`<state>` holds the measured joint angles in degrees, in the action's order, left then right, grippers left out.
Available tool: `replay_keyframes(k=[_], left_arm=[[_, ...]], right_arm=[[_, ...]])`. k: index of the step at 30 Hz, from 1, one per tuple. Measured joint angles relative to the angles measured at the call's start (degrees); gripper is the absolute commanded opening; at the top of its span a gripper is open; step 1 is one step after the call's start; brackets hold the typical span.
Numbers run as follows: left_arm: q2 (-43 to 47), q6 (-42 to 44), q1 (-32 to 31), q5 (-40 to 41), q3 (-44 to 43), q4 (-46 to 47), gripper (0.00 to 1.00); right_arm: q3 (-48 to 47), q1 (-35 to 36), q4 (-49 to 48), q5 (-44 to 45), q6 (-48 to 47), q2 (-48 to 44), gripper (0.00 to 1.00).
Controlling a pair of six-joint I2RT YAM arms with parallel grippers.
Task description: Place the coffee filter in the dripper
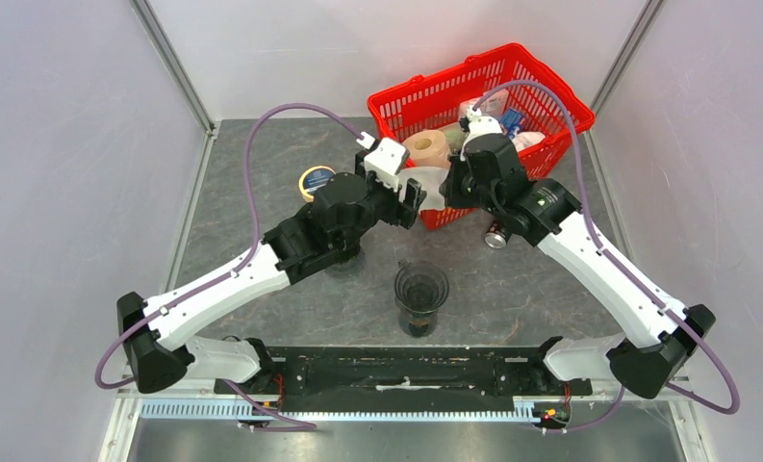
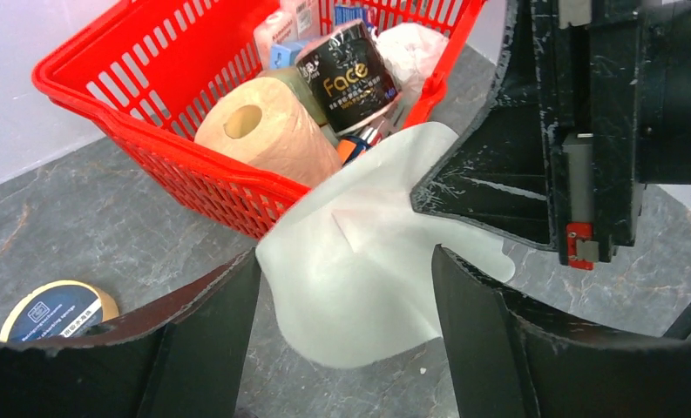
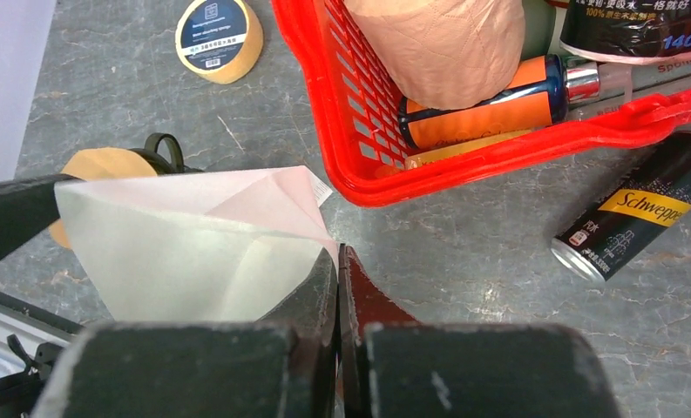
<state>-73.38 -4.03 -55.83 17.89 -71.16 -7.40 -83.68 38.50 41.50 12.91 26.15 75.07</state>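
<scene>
The white paper coffee filter (image 1: 433,185) hangs in the air between the two arms, in front of the red basket. My right gripper (image 3: 337,252) is shut on its corner, and the sheet (image 3: 185,244) fans out to the left of the jaws. My left gripper (image 2: 346,254) is open, with its fingers (image 2: 211,331) on either side of the filter (image 2: 368,261). The dripper (image 1: 421,287), a dark glass cone on a cup, stands on the table nearer the bases, below both grippers. It does not show in the wrist views.
A red basket (image 1: 480,106) at the back right holds a tissue roll (image 2: 267,131), a black "Face" roll (image 2: 350,74) and an orange can (image 3: 490,109). A black Schweppes can (image 3: 642,213) lies beside it. A yellow tape roll (image 1: 315,180) lies to the left.
</scene>
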Motion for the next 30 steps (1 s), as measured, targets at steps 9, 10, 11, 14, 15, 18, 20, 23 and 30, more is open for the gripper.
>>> replay_keyframes(k=[9,10,11,14,15,18,20,23,30], left_arm=[[9.3,-0.8,0.3,0.8,7.8,4.2,0.83],[10.9,-1.0,0.5,0.7,9.0,5.5,0.83],[12.6,-1.2,0.7,0.5,10.1,6.8,0.84],[16.8,-2.4,1.7,0.1,12.5,10.2,0.87],[18.0,-2.8,2.2,0.0,13.2,11.4,0.87],[20.3,-3.9,4.0,0.0,14.4,13.9,0.88],[20.1,-4.3,5.2,0.1,14.4,15.2,0.87],[17.8,-5.6,8.0,0.0,14.2,15.5,0.87],[10.3,-11.6,18.3,-3.1,14.2,12.8,0.87]], right_arm=[[0.0,0.0,4.1,-3.2,-0.2,-5.4,0.00],[0.0,0.0,5.0,-4.0,-0.2,-6.1,0.00],[0.0,0.0,5.9,-4.8,-0.2,-6.8,0.00],[0.0,0.0,8.9,-7.1,-0.1,-8.2,0.00],[-0.1,0.0,10.4,-7.7,0.0,-8.3,0.00],[-0.3,-0.1,14.2,-9.9,-0.2,-8.0,0.00],[-0.9,-0.2,16.7,-13.3,-0.5,-7.5,0.00],[-1.9,-0.3,19.6,-19.0,-1.8,-6.8,0.00],[-2.7,-0.3,24.0,-29.3,-5.5,-6.0,0.00]])
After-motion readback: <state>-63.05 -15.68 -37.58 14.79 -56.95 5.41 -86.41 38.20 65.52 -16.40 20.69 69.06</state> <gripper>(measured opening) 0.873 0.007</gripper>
